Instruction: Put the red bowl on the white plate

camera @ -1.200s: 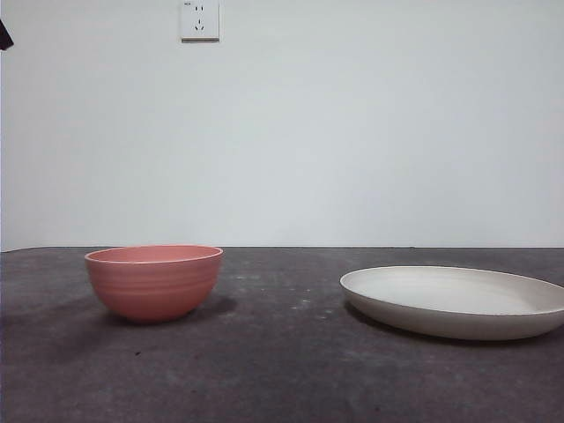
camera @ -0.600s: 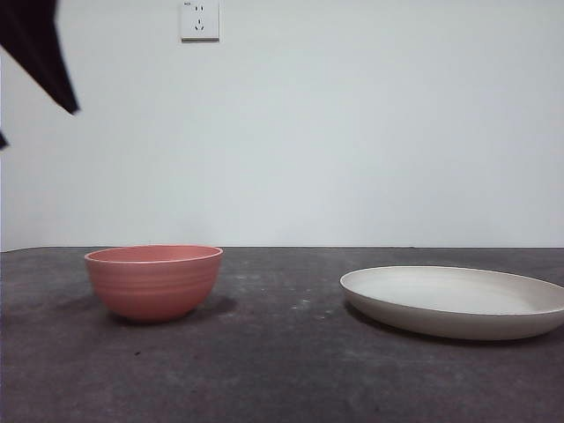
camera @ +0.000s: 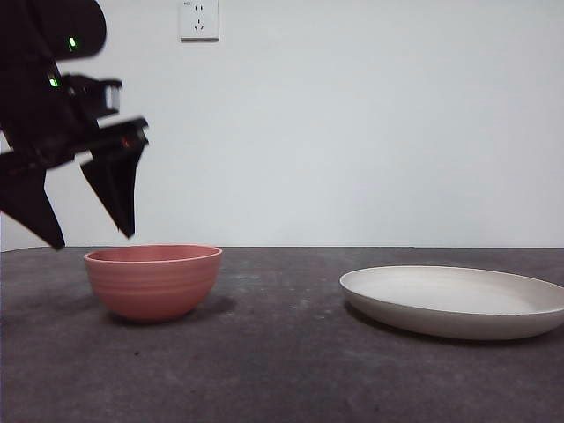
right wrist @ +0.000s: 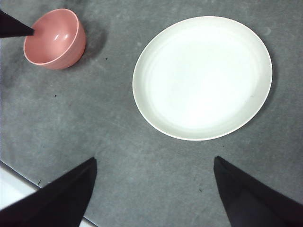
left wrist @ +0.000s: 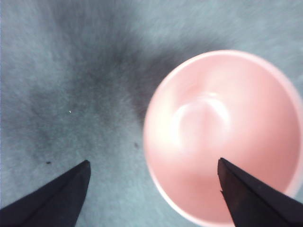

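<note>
left end effector [camera: 92, 238] above red bowl [camera: 153, 282]

Dark grey table [camera: 291, 370], white wall [camera: 370, 123] — socket [camera: 199, 19]

the left tool [camera: 92, 236] descended from the upper corner into full view, jaws apart, and reached a position above the red bowl [camera: 153, 282].

Left gripper [camera: 92, 233] hangs low (jaws spread); right gripper [right wrist: 154, 163] gapes.
</note>
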`<action>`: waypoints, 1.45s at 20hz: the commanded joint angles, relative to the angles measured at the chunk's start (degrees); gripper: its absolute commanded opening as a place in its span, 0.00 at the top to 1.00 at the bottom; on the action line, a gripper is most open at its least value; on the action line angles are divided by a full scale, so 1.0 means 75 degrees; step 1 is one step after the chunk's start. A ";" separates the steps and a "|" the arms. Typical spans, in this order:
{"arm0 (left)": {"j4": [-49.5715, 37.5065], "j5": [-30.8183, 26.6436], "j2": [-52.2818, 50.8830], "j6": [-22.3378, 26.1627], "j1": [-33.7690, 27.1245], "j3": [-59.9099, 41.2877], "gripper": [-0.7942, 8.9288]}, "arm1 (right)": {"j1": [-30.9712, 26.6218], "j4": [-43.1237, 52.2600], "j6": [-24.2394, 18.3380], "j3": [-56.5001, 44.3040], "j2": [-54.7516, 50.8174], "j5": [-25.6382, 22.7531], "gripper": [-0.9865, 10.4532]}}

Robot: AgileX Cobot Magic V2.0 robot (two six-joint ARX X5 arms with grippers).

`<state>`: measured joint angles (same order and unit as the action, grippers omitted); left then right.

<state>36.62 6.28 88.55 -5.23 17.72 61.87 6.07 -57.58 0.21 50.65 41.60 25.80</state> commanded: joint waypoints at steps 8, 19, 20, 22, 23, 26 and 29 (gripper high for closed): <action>-0.0592 -0.0102 0.0833 0.0032 0.0055 0.0175 0.61 | 0.0032 0.0134 -0.0029 0.0134 0.0032 0.0012 0.57; -0.0597 -0.0125 0.0842 -0.0038 0.0055 0.0175 0.84 | 0.0032 0.0134 -0.0029 0.0134 0.0029 0.0015 0.57; -0.0597 -0.0125 0.0842 -0.0050 0.0055 0.0172 0.85 | 0.0032 0.0134 -0.0029 0.0134 0.0029 0.0012 0.57; -0.0597 -0.0125 0.0842 -0.0055 0.0055 0.0175 0.90 | 0.0032 0.0134 -0.0029 0.0134 0.0029 0.0015 0.57; -0.0600 -0.0125 0.0842 -0.0061 0.0055 0.0175 0.90 | 0.0032 0.0134 -0.0029 0.0134 0.0029 0.0012 0.57; -0.0688 -0.0125 0.0842 -0.0233 0.0055 0.0175 0.90 | 0.0032 0.0137 -0.0029 0.0134 0.0029 0.0012 0.57; -0.0775 -0.0064 0.0839 -0.0274 0.0085 0.0233 0.90 | 0.0032 0.0134 -0.0026 0.0134 0.0029 0.0012 0.57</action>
<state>31.44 5.72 93.76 -6.83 17.93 62.17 6.07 -57.12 0.19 50.65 41.60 25.80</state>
